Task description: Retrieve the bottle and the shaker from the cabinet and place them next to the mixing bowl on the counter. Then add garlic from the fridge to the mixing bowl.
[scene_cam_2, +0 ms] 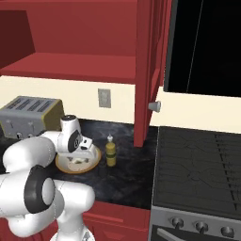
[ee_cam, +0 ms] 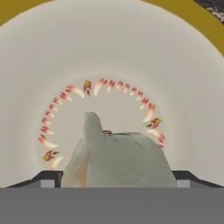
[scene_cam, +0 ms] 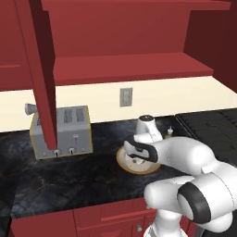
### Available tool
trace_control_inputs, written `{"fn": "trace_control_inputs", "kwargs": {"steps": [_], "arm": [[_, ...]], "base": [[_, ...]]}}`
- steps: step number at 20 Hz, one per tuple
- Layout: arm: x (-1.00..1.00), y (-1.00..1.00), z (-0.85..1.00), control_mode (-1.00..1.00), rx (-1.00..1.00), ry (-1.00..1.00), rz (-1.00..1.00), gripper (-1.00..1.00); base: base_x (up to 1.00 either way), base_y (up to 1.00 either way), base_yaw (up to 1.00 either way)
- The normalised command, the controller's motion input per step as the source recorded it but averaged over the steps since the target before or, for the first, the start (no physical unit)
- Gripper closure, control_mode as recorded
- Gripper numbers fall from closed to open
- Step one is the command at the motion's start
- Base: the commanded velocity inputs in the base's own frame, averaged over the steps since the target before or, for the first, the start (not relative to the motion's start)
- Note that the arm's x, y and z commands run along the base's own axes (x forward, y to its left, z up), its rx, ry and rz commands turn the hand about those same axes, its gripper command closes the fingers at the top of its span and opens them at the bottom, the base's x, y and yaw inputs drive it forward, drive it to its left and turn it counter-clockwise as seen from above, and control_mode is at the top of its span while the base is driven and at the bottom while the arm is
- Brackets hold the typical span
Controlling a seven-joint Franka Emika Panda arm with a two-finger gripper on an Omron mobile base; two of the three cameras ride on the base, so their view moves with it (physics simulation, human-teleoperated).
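The white arm's two-finger gripper [ee_cam: 113, 177] hangs low over the shallow round mixing bowl with golden-tan rim and cream inside [ee_cam: 192, 87], its dark finger tips [ee_cam: 48, 178] spread wide, one on each side of the small whitish lumpy garlic bulb [ee_cam: 118, 157]. The garlic lies in the bowl's centre, inside a ring of red and orange flame marks; whether the tips touch it cannot be told.

From the right base camera, the bowl [scene_cam_2: 95, 159] sits on the black stone-look counter with grey marbling [scene_cam_2: 127, 181], partly hidden by the hand. The small olive-yellow bottle with a pointed white spout [scene_cam_2: 110, 151] stands upright just beside the bowl's right edge. A silver four-slot toaster [scene_cam: 60, 131] stands to the bowl's left, well apart, with bare counter between and in front.

The dark red wall cabinet [scene_cam: 129, 65] is open overhead, its red shelf bare; its panelled door [scene_cam_2: 145, 70] hangs edge-on, knob outward, just right of the bottle. A black stove top [scene_cam_2: 197, 169] borders the counter's right edge.
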Motion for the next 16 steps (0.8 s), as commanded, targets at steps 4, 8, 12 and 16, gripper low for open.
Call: {"fn": "trace_control_inputs", "kwargs": {"steps": [4, 8, 12, 16], "arm": [[0.19, 0.04, 0.0, -1.0, -0.03, 0.0, 0.0, 1.0], [0.26, 0.07, 0.0, -1.0, -0.03, 0.0, 0.0, 1.0], [0.0, 0.0, 0.0, -1.0, 0.0, 0.0, 0.0, 1.0], [0.0, 0.0, 0.0, -1.0, 0.0, 0.0, 0.0, -1.0]], "base": [[0.0, 0.0, 0.0], [0.0, 0.0, 0.0], [0.0, 0.0, 0.0], [0.0, 0.0, 0.0]]}}
